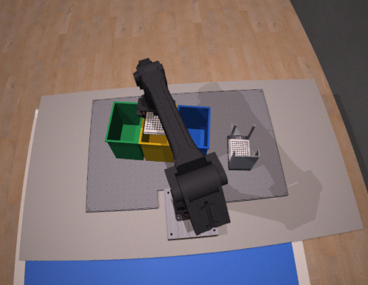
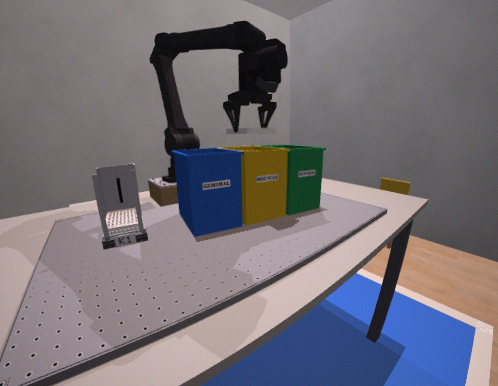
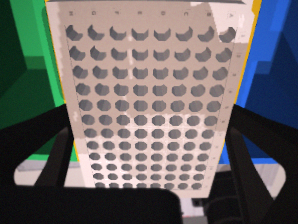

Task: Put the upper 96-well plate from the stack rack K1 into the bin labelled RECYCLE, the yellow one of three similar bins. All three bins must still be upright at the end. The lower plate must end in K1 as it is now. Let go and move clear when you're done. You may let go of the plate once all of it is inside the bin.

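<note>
Tabletop first: a pale table (image 2: 372,200) carries a grey perforated breadboard (image 2: 142,300), and on it three open rectangular bins stand upright in a touching row: blue plastic bin (image 2: 207,192) labelled GENERAL, yellow plastic bin (image 2: 264,182) labelled RECYCLE in the middle, and green plastic bin (image 2: 304,175) on the far side. The black six-joint arm (image 1: 171,122) reaches from its light grey base plate (image 1: 171,230) across the row, its black parallel gripper (image 2: 250,116) hanging above the bins. Off to one side, well apart from the bins, the small grey stack rack marked K1 (image 2: 119,200) holds one white well plate (image 1: 239,147) low in its frame, which looks to be the lower plate left in place. The fingers stand spread wide and are clamped on the long edges of the white 96-well plate (image 3: 150,100), held flat beneath the wrist. In the top view the carried plate (image 1: 154,122) lies over the opening of the yellow bin, toward the green bin's side; the wrist view shows yellow rim on both long sides of it, with green and blue beyond. So the step in hand appears to be the placing: transport seems done and the plate is above the rims, not yet inside. Next, I judge, comes a straight descent, centred between the yellow walls, until the whole plate is below the rim, then release without nudging a wall.
</note>
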`<state>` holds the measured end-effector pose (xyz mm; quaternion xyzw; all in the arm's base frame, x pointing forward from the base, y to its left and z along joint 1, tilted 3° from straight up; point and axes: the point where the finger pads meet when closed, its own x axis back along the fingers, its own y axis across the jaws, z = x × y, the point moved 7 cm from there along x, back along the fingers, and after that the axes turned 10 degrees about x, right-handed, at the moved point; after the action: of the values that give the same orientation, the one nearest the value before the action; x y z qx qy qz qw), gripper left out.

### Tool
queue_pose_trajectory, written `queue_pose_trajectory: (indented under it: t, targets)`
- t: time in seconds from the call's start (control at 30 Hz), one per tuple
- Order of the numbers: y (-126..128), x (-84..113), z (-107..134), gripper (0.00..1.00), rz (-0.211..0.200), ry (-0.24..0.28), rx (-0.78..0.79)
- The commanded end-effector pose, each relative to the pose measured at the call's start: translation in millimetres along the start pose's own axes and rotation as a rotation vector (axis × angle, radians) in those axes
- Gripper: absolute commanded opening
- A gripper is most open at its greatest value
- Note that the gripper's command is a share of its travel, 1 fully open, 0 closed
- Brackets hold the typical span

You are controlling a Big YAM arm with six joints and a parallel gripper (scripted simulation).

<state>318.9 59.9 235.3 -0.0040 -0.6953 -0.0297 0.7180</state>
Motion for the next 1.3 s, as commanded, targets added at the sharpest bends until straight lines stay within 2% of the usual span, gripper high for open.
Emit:
queue_pose_trajectory:
  t: [0.0, 0.07, 0.5, 0.53, 0.6, 0.63, 0.67, 1.27]
  targets:
    - [9, 18.0, -20, 0.00, -0.014, -0.058, -0.018]
    - [0, 13.2, -18, 0.00, -0.010, -0.041, -0.042]
    - [0, 18.3, -23, 0.00, -0.013, -0.057, -0.027]
    - [-2, 8.7, -19, 0.00, -0.009, -0.039, -0.028]
    - [-2, 8.7, -19, 0.00, -0.009, -0.039, -0.028]
    - [-4, -5.4, -10, 0.00, -0.002, -0.006, -0.029]
    - [-5, -9.2, -9, 0.00, -0.001, -0.001, -0.029]
    - [-6, -34.2, -7, 0.00, -0.001, -0.001, -0.031]
